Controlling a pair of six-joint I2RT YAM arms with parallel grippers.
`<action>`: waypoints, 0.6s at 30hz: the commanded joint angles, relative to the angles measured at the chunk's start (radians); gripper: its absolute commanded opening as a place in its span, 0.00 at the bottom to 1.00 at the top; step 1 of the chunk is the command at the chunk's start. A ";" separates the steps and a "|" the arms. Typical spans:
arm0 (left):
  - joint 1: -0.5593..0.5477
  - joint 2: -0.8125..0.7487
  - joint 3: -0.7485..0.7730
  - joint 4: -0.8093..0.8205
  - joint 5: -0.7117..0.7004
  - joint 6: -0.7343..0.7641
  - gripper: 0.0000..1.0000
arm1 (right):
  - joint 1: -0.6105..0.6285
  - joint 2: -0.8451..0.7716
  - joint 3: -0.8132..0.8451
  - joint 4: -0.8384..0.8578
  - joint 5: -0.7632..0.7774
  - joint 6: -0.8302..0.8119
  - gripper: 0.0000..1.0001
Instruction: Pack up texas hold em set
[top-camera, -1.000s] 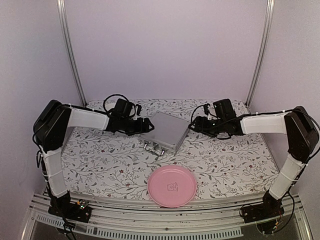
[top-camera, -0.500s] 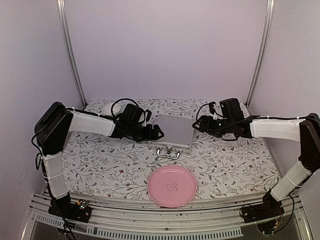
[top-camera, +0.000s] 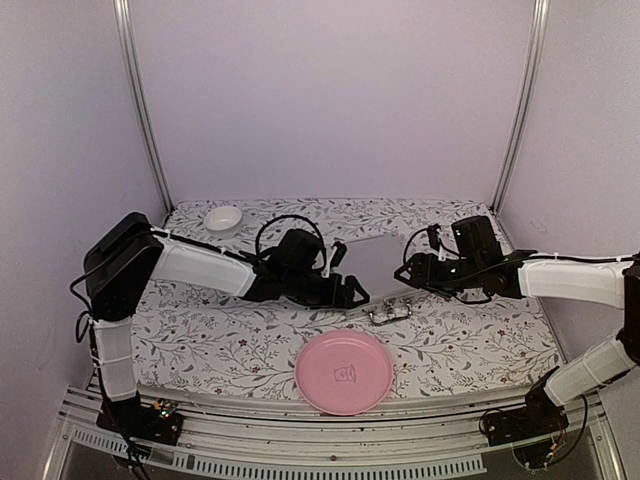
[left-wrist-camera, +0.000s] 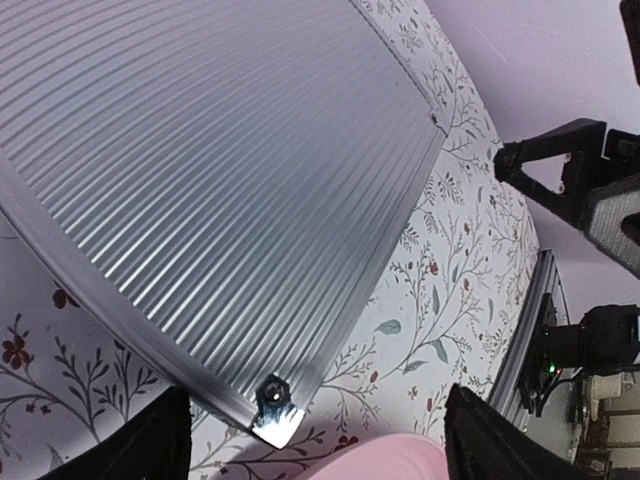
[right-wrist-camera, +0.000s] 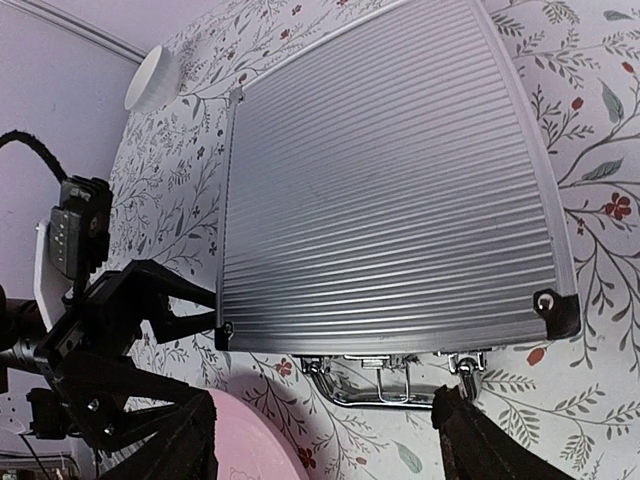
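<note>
lying closed on the floral table (top-camera: 200, 320), the silver ribbed case (top-camera: 380, 262) is between both arms, just behind the pink plate (top-camera: 343, 372). left gripper (left-wrist-camera: 315, 445) and right gripper (right-wrist-camera: 325, 440) have fingers spread wide, pinching nothing. its small handle (right-wrist-camera: 385, 388) faces the plate.

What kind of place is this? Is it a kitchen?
More likely a robot lab booth: two arms bolted to a metal rail, plain walls close around one small table, with just a silver case, a pink plate and a white bowl set out.
</note>
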 joint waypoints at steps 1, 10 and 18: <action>0.003 -0.084 -0.048 0.023 -0.072 0.040 0.87 | 0.008 -0.025 -0.075 0.051 -0.034 0.023 0.74; 0.019 -0.158 -0.017 -0.016 -0.135 0.104 0.73 | 0.011 0.076 -0.097 0.150 -0.076 0.000 0.60; -0.005 -0.045 0.094 0.011 -0.027 0.126 0.53 | 0.011 0.173 -0.086 0.170 -0.101 -0.039 0.50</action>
